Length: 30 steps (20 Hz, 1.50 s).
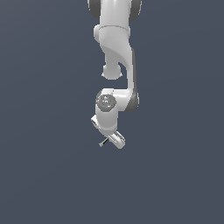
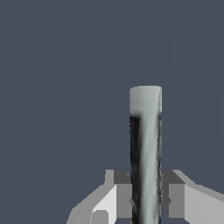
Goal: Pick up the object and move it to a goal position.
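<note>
Tool (image 2: 145, 197) pads pinch stick (image 2: 145, 144) between them, stick protruding forward.

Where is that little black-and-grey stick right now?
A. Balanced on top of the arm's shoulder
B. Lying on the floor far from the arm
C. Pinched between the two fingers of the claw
C: in the wrist view the stick stands between the fingers of the gripper, one on each side against it.

backdrop (image 1: 39, 175): flat, uniform dark slate blue-grey, filling both views from 12 o'clock round to 12 again. no seam between floor and wall can be told. light is even and diffuse, surface untextured, matte.
</note>
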Tool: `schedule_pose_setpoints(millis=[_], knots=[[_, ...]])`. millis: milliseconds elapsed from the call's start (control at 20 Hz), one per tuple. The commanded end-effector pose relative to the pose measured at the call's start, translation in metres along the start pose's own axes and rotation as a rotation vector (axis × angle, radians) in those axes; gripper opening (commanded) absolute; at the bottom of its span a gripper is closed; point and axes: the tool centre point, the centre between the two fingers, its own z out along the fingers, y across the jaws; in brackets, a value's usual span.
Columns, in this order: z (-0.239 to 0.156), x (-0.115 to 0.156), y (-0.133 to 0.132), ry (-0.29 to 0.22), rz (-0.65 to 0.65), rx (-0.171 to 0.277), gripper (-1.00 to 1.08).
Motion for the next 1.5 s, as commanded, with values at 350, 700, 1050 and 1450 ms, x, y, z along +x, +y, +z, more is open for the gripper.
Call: schedule_pose_setpoints(millis=[350,700,1050,1450], knots=[[-0.062,0.003,0.032,0.0,0.001,0.002,-1.0],[-0.132,0.007,0.068,-0.001,0.001,0.002,-1.0],[-0.21,0.012,0.108,-0.001,0.002,0.003,-1.0],[-0.3,0.018,0.154,-0.001,0.003,0.002,-1.0]])
